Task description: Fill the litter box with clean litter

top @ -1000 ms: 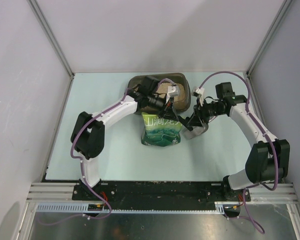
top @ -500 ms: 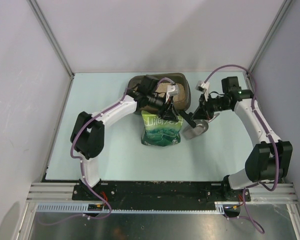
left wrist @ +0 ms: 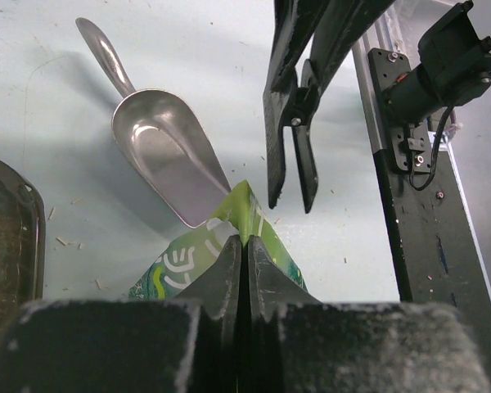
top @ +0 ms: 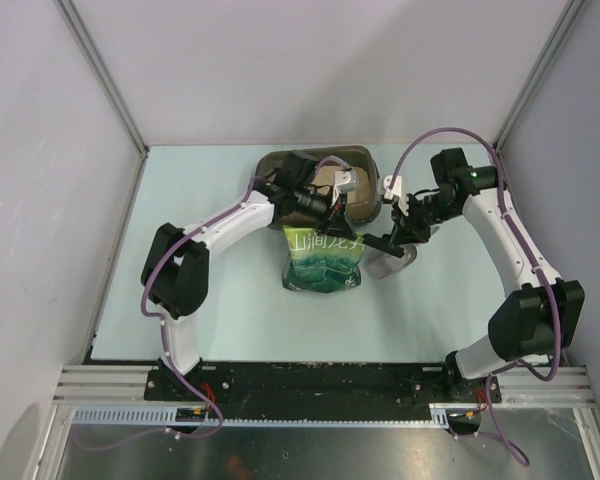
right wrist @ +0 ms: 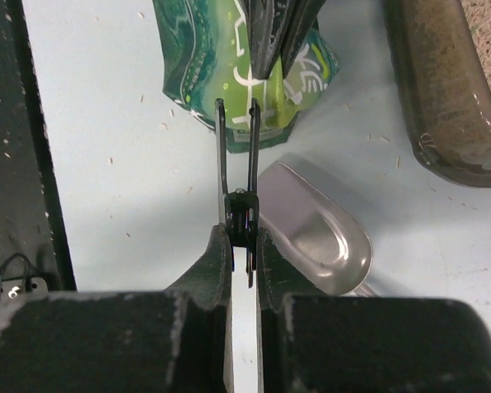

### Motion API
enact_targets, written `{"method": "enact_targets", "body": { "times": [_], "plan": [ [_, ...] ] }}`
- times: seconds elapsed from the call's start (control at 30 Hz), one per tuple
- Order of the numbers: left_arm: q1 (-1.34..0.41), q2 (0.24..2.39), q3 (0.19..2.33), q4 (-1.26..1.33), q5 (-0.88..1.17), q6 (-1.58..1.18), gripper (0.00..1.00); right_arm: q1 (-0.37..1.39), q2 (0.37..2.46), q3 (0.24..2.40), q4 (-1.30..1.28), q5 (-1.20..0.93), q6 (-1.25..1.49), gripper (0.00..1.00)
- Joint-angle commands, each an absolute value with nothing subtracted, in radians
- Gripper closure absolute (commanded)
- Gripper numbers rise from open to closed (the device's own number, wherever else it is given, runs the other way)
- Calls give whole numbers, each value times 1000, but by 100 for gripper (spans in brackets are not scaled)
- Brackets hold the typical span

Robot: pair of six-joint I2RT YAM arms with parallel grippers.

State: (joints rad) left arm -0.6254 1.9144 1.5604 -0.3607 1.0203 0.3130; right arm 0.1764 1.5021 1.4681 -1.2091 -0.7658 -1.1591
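The litter box stands at the back centre with beige clean litter in it. In the right wrist view its wall and the litter show at the upper right. A green bag stands in front of the box. My left gripper is shut on the bag's top edge. My right gripper is shut on a black clip. The clip's two prongs stand apart just short of the bag. In the left wrist view the clip hangs above the bag's peak.
A silver metal scoop lies empty on the table right of the bag, under the right gripper. Stray litter grains dot the table around it. The black frame rail runs along the table's near edge.
My right wrist has swung toward the back and now holds the black clip pointed at the bag's top corner. The left arm stays at the bag's top.
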Motion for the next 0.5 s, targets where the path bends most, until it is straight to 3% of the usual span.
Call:
{"method": "enact_targets", "body": {
  "times": [0.0,0.47],
  "plan": [
    [-635,1868,1559,-334,1012,299,96,183,1520,1523,-1236,-724,-1218,100],
    [-638,1871,1559,-331,1014,290,96,184,1531,1537,-1183,-703,-1201,100]
  ]
}}
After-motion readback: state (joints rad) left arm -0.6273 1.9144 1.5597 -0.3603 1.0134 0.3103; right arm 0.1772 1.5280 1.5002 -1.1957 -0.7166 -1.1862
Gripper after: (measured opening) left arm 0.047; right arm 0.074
